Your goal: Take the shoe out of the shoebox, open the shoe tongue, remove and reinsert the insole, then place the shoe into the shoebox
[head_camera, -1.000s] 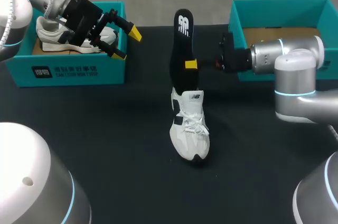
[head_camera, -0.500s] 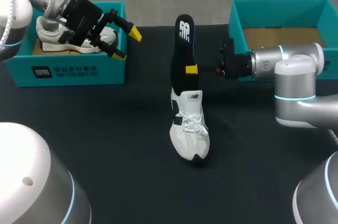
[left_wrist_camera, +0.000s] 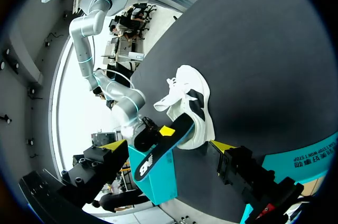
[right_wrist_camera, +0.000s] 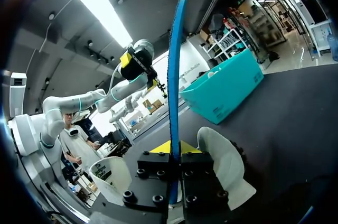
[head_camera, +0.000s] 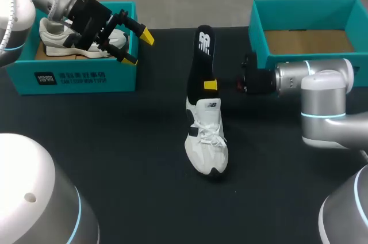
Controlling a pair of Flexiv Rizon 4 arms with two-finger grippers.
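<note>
A white shoe (head_camera: 207, 137) lies on the black table near its middle, toe toward me. A black insole (head_camera: 199, 60) stands nearly upright, its lower end at the shoe's heel opening. My right gripper (head_camera: 210, 86) is shut on the insole's lower part. In the right wrist view the insole (right_wrist_camera: 174, 76) shows edge-on between the pinched yellow tips of the right gripper (right_wrist_camera: 170, 147), with the shoe (right_wrist_camera: 222, 160) just below. My left gripper (head_camera: 140, 48) hangs open and empty by the left shoebox (head_camera: 86, 77). In the left wrist view the shoe (left_wrist_camera: 190, 105) and insole (left_wrist_camera: 161, 147) lie beyond its open fingers.
The left shoebox holds another white shoe (head_camera: 80, 39). An empty teal shoebox (head_camera: 305, 11) stands at the back right, behind my right arm. Bare black tabletop lies in front of the shoe and to both sides of it.
My right gripper has moved down and slightly right with the insole, so the insole's top stands lower than before. The left arm and the shoe have stayed put.
</note>
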